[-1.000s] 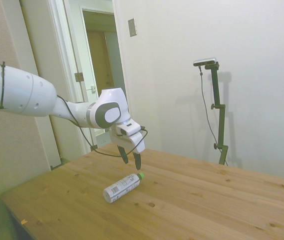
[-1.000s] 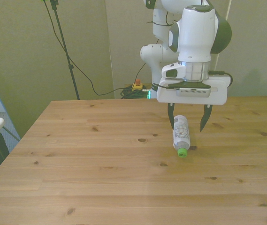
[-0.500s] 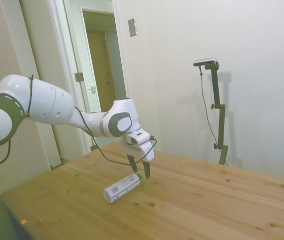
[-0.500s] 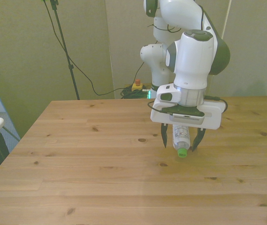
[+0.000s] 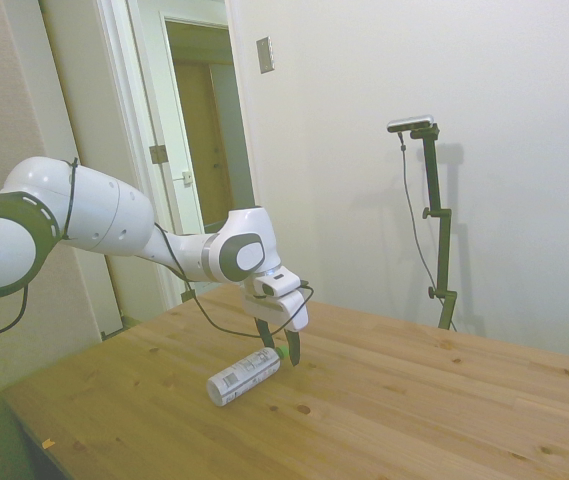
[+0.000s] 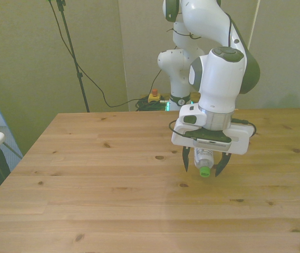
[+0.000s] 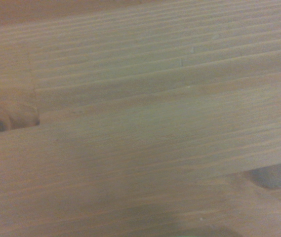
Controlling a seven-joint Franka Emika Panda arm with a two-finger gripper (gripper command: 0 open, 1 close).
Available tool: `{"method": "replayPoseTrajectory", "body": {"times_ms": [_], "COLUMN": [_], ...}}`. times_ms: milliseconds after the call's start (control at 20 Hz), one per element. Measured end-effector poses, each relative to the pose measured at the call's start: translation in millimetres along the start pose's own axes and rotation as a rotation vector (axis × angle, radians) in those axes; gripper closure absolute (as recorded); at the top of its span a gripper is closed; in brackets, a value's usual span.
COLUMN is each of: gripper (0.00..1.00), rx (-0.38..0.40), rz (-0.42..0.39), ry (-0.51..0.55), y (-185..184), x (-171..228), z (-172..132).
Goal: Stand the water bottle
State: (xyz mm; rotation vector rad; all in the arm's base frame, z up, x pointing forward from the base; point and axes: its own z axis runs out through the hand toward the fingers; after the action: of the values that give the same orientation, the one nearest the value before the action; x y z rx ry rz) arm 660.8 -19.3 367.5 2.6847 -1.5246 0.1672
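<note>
Bottle (image 6: 204, 159) lies on its side on the bench (image 6: 113, 200), green cap (image 6: 204, 172) at 6 o'clock in the front view, base pointing back toward 12. Gripper (image 6: 201, 167) is low over the cap end, fingers (image 6: 185, 162) spread wide, one each side of the neck, not closed on it. Likely set there so a pinch near the cap can tip the bottle up onto its base.

Front view shows the straddle and the gap on both sides. Side view shows the bottle (image 5: 244, 376) full length, label visible, gripper (image 5: 282, 350) at the cap end; finger gap can't be told there. Wrist view shows only blurred bench (image 7: 140, 123) grain and knots; the bottle can't be made out.
</note>
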Motion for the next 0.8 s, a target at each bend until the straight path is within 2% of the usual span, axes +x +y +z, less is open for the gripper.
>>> {"method": "replayPoseTrajectory", "body": {"times_ms": [800], "gripper": [1.0], "rx": [-0.005], "rz": [0.003], "ry": [-0.002], "y": [2.0], "x": [2.9], "z": [3.5]}}
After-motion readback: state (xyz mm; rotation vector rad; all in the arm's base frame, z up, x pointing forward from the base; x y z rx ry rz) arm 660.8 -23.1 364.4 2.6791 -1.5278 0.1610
